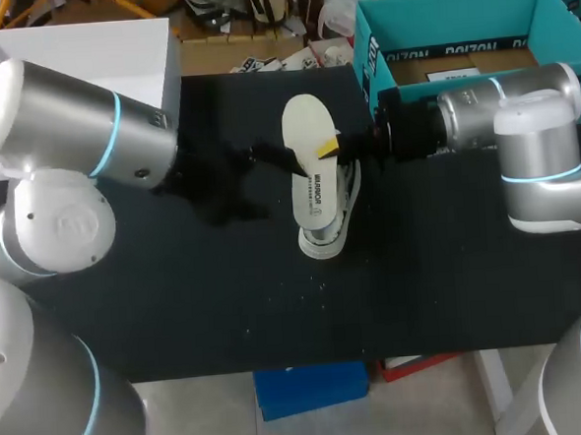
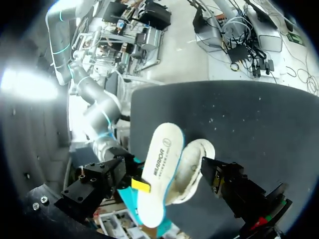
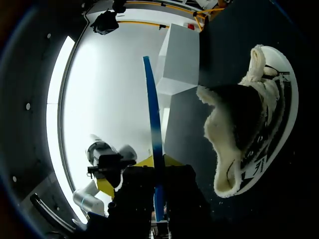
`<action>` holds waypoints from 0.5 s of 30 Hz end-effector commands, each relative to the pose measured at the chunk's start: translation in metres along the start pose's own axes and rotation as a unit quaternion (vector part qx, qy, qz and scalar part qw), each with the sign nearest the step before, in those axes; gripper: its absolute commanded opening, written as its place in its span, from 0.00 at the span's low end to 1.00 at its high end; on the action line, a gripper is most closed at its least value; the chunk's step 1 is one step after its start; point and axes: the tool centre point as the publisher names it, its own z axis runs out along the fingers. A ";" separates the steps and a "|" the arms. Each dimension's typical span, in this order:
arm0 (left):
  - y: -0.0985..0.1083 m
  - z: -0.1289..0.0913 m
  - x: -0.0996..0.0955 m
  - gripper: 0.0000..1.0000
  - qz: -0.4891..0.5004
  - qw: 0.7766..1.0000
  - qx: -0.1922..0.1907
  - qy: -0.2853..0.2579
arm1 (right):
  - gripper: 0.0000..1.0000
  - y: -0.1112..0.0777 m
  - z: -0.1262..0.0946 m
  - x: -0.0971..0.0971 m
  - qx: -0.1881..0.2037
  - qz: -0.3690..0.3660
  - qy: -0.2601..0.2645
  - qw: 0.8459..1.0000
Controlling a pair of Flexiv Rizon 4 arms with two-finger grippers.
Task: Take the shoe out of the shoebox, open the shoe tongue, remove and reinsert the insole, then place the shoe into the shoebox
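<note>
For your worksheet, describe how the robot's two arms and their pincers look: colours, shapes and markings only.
The left arm and right arm are smooth, rounded silver-grey cylinders with thin glowing light-blue rings at the joints. Each ends in a black wrist section and a black pincer. The right pincer shows a bright yellow tip; the left pincer looks all dark from above.

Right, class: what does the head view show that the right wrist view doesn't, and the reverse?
Only the head view: the teal shoebox, and the insole seen face-on. Only the right wrist view: the insole edge-on, held between the fingers of the right gripper, and the opening of the shoe. Both: insole, shoe, black table.
</note>
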 end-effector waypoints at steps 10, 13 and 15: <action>0.018 0.001 0.014 1.00 0.023 0.947 -0.045 -0.318 | 0.00 0.001 0.001 0.000 0.000 0.000 0.000 1.000; 0.023 0.003 0.016 1.00 0.054 0.943 -0.084 -0.318 | 0.00 0.001 0.001 0.000 0.000 0.000 0.000 1.000; 0.026 0.005 0.017 1.00 0.058 0.938 -0.087 -0.330 | 0.00 0.001 0.001 0.000 0.000 0.000 0.000 1.000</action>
